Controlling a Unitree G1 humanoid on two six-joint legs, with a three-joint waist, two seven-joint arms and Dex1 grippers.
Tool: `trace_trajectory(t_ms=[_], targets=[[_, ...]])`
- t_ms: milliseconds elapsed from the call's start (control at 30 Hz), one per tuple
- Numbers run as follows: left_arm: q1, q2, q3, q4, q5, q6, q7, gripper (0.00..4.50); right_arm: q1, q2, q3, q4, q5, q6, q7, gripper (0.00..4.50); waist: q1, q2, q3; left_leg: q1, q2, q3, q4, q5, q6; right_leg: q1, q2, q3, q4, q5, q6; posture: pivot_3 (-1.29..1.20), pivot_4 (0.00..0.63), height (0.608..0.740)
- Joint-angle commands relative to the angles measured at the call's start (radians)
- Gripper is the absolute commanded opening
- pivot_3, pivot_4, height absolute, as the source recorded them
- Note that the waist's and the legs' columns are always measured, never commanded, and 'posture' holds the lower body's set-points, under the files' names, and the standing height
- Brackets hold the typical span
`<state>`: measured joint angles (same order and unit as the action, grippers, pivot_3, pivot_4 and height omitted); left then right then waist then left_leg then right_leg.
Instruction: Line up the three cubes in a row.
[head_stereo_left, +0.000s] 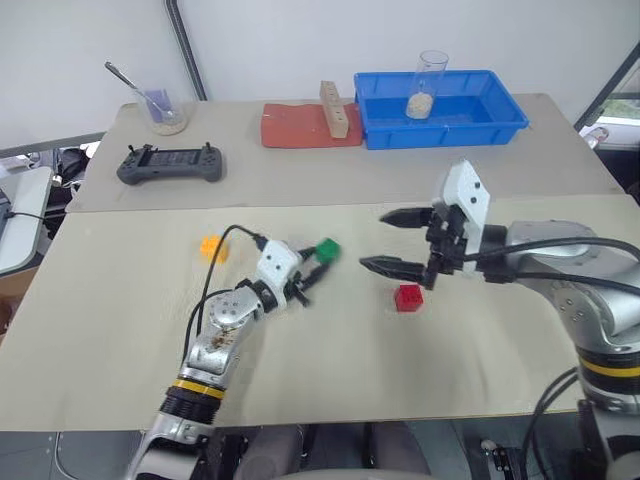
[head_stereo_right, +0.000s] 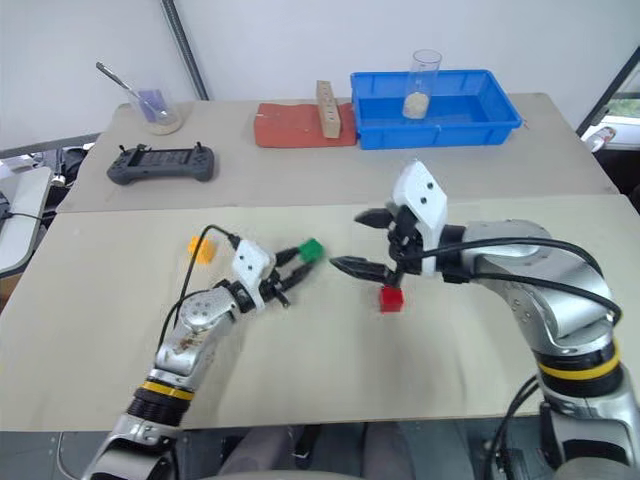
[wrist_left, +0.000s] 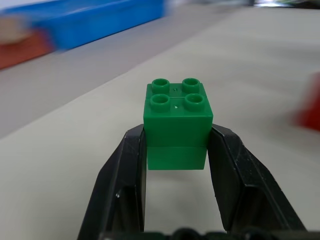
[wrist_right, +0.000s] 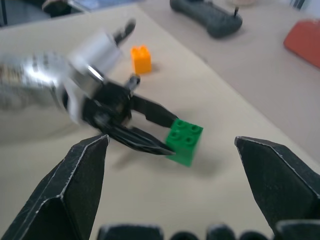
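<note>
While the orange-yellow cube sits alone toward the left edge of the near table, the left gripper just to its right has its two black fingers pressed against opposite sides of the green cube, pinching it with the studs facing up. That green block lies roughly midway across the table, well back from the near edge. Further right, the red cube rests on the tabletop by itself, a little nearer the front edge than the green one. Just above and behind it hangs the right gripper, its jaws spread wide with nothing between them, the fingertips pointing toward the green cube. The three cubes are not in a straight row. On the far table, from left to right, stand a glass with a spoon, a dark handheld controller, a red mat bearing a tall wooden block, and a blue tray holding a clear cup.
</note>
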<state>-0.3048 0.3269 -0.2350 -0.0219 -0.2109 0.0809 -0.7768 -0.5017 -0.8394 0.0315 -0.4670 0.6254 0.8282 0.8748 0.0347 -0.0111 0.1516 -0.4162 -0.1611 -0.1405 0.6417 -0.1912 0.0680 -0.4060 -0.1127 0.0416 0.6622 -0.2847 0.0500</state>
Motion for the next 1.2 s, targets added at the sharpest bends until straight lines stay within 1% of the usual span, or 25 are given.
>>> trace_trajectory(t_ms=[33,133,200,433,600,967,1033,1100,1133,1200], targets=[[-0.014,0.070,-0.051,-0.057,-0.054,0.019,-0.190,1.25,0.061,-0.078,-0.051,-0.016,-0.015,-0.101,0.122,4.50,-0.003,0.000,0.000,0.000,0.001,0.000,0.000,0.000,0.000,0.000,0.000,0.000,-0.001,0.000,0.000,0.00,0.150,0.740],[-0.057,0.061,-0.090,-0.006,-0.053,0.027,-0.257,1.25,0.140,-0.156,-0.073,-0.012,-0.041,-0.179,0.214,4.50,-0.009,0.000,0.000,0.000,0.001,0.000,0.000,0.000,0.000,0.000,0.000,0.000,0.000,0.000,0.000,0.00,0.150,0.740],[-0.083,0.046,-0.108,0.046,-0.027,0.006,-0.277,1.25,0.165,-0.175,-0.091,-0.007,-0.037,-0.196,0.236,4.50,-0.009,0.000,0.000,0.000,0.001,0.000,0.000,0.000,0.000,0.001,0.000,0.000,-0.001,0.000,0.000,0.00,0.150,0.740],[-0.154,-0.010,-0.128,0.235,0.034,-0.099,-0.307,1.25,0.165,-0.154,-0.100,0.014,-0.040,-0.207,0.213,4.50,-0.017,-0.001,0.000,0.000,0.002,0.001,0.000,0.000,0.001,0.001,-0.001,0.000,-0.001,0.000,0.000,0.00,0.150,0.740],[-0.207,-0.045,-0.107,0.341,0.057,-0.154,-0.298,1.25,0.170,-0.145,-0.103,0.012,-0.037,-0.206,0.200,4.50,-0.013,-0.001,0.000,0.000,0.002,0.001,0.000,0.000,0.001,0.001,-0.002,0.000,-0.001,0.000,0.000,0.00,0.150,0.740],[-0.240,-0.070,-0.100,0.413,0.058,-0.192,-0.331,1.25,0.147,-0.142,-0.088,0.010,-0.034,-0.193,0.187,4.50,-0.015,-0.001,0.000,0.000,0.001,0.001,0.001,0.000,0.001,0.001,-0.001,0.000,0.000,0.000,0.000,0.00,0.150,0.740],[-0.241,-0.067,-0.096,0.413,0.054,-0.185,-0.342,2.30,0.141,-0.139,-0.083,0.011,-0.033,-0.191,0.185,4.50,-0.016,-0.001,0.000,0.000,0.001,0.001,0.001,0.000,0.001,0.001,-0.001,0.000,0.000,0.000,0.000,0.00,0.150,0.740],[-0.244,-0.063,-0.092,0.415,0.052,-0.180,-0.351,3.15,0.135,-0.135,-0.078,0.013,-0.034,-0.189,0.183,4.50,-0.017,-0.001,0.000,0.000,0.001,0.001,0.001,0.000,0.001,0.001,-0.001,0.000,0.000,0.000,0.000,0.00,0.150,0.740],[-0.246,-0.061,-0.088,0.416,0.053,-0.180,-0.352,3.73,0.132,-0.132,-0.075,0.014,-0.035,-0.190,0.183,4.50,-0.017,-0.001,0.000,0.000,0.001,0.001,0.001,0.000,0.001,0.001,-0.001,0.000,0.000,0.000,0.000,0.00,0.150,0.740],[-0.248,-0.053,-0.079,0.410,0.051,-0.176,-0.353,4.48,0.126,-0.125,-0.069,0.018,-0.038,-0.191,0.181,4.50,-0.018,-0.001,0.000,0.000,0.001,0.001,0.001,0.000,0.001,0.001,-0.001,0.000,0.000,0.000,0.000,0.00,0.150,0.740]])
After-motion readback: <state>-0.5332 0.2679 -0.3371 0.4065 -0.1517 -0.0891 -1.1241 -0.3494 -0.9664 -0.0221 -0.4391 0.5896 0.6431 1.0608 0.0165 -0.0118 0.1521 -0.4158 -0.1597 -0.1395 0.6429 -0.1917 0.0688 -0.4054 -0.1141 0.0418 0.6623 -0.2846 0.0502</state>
